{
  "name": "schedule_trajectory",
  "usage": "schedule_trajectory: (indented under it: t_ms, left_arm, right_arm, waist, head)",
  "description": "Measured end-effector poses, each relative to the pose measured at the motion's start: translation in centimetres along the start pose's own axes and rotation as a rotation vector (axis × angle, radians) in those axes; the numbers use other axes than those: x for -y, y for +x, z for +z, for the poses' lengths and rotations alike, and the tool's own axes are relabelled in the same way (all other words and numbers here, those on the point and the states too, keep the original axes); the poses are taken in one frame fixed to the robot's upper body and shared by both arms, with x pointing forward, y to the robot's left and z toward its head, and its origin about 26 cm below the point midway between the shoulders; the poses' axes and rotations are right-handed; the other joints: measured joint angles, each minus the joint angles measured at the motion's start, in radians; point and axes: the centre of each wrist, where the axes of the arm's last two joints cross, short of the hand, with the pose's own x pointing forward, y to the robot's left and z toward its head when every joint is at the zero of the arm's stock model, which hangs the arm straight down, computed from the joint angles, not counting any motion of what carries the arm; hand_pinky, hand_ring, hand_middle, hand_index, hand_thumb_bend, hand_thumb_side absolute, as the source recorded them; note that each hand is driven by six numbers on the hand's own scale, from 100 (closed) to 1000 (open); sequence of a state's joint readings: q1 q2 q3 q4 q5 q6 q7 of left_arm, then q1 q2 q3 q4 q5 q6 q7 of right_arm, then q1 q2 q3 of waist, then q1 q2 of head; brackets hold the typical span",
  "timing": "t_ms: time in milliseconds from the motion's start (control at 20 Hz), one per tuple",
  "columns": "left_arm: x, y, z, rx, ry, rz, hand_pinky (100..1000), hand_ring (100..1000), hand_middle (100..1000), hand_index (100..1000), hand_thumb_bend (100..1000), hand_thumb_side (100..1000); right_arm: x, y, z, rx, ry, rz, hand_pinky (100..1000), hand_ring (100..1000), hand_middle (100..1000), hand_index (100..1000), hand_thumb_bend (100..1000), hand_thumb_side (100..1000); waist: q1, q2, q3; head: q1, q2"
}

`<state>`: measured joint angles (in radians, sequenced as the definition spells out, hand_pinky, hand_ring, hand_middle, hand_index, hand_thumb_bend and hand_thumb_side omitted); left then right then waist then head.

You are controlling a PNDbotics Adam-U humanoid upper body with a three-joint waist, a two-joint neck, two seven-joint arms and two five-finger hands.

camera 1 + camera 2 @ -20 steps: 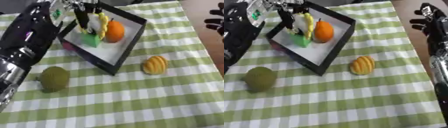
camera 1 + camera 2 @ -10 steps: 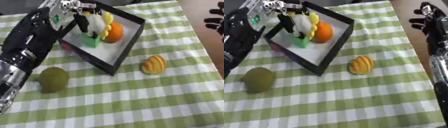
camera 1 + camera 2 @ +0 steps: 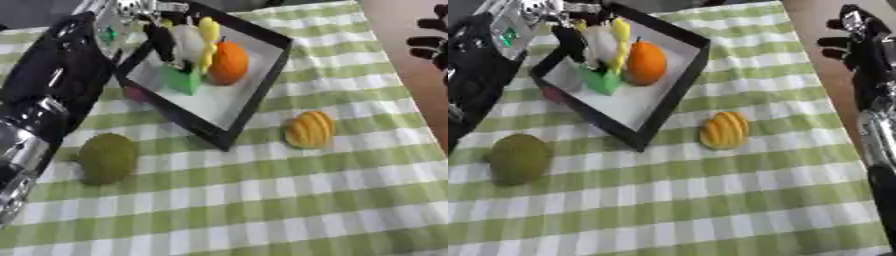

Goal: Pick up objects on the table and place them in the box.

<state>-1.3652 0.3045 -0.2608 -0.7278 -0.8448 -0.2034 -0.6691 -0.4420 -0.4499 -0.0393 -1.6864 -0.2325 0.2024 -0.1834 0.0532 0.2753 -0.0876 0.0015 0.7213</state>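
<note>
Covering the whole work surface, the green-and-white checked tablecloth (image 3: pixel 262 210) runs askew, with a strip of bare brown table (image 3: pixel 394 30) at the far right. Reaching in from the left, the robot's black left arm (image 3: pixel 52 95) stretches toward the far side, and its left hand (image 3: pixel 162 37) hangs over the far left part of the shallow black-rimmed box with a white floor (image 3: pixel 262 80). Dark fingers (image 3: pixel 570 42) point down into the box, just beside a whitish oblong object (image 3: pixel 188 42); whether they are closed on anything cannot be told. That white piece has a bumpy yellow edging, and to its right an orange round fruit (image 3: pixel 229 62) rests on the box floor. A small green block (image 3: pixel 182 80) lies nearer, touching or almost touching the fingers. A small pink-red object (image 3: pixel 136 94) peeks out at the box's left outer wall.

Outside the box, a dull green round fruit (image 3: pixel 108 157) sits on the cloth at the near left, below the arm. A ribbed yellow-orange bread roll lies just right of the box's near corner, well apart from both hands.

At the far right edge the right hand (image 3: pixel 855 37) rests over the bare table, fingers spread and holding nothing
</note>
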Motion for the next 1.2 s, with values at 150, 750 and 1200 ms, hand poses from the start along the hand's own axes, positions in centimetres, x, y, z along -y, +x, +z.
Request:
schedule_trajectory:
  t_ms: [150,750,1200]
  left_arm:
    - [-0.6,0.0,0.4,-0.004,0.023,-0.004,814,839,820,888,837,100]
    - [-1.5,-0.6,1.6,-0.003,0.027,-0.011,789,805,789,866,833,119]
    - [-2.4,-1.5,4.2,-0.022,0.073,-0.049,772,780,763,837,842,137]
  right_arm:
    - [-0.1,-0.1,0.1,-0.005,0.006,0.002,781,706,755,893,100,708]
    - [0.0,-0.4,0.2,-0.015,0.006,0.004,782,706,755,894,100,700]
    - [0.7,-0.7,0.5,-0.026,-0.005,0.026,781,707,755,894,100,694]
  waist:
    - [0.0,-0.001,0.002]
    - [0.0,-0.026,0.015]
    - [0.0,-0.036,0.057]
  head:
    - [-0.001,0.007]
    - [-0.008,0.024]
    - [-0.059,0.043]
